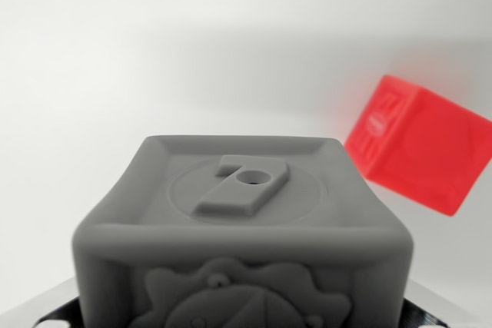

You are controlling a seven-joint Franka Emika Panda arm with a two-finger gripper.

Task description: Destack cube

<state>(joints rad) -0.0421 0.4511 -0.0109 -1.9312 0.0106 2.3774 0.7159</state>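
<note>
I am looking through the wrist camera, and a grey cube [242,236] is filling the lower middle of the picture, very close to the lens. Its top face is showing a round recess with a raised shape and a small hole in it, and its front face is carrying a relief pattern that is too blurred for me to read. At the two bottom corners, dark and shiny parts are peeking out just beside the cube; the fingers themselves are not showing, so I cannot tell if they are gripping it. A red cube [421,144] is sitting on the white surface [154,51], tilted in the picture, on the wrist view's right and apart from the grey one.
</note>
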